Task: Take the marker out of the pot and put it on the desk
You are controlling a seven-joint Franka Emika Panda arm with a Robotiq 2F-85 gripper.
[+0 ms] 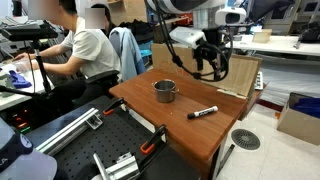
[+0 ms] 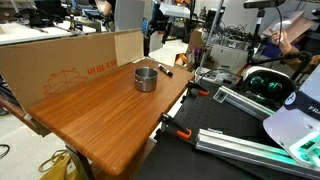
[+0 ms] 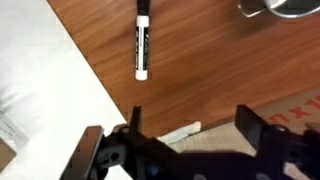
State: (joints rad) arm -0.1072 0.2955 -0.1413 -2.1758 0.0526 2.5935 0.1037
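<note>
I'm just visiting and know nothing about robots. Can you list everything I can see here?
desk: one, reddish-brown wood, middle of the scene.
pot: one, grey metal, standing on the desk.
marker: one, black, lying on the desk, apart from the pot.
cardboard panel: one, brown, upright along a desk edge.
cardboard box: one, brown, on the floor.
seated people: two, one in a white shirt, at a neighbouring table.
robot hand: one, black, open and empty, above the desk.
</note>
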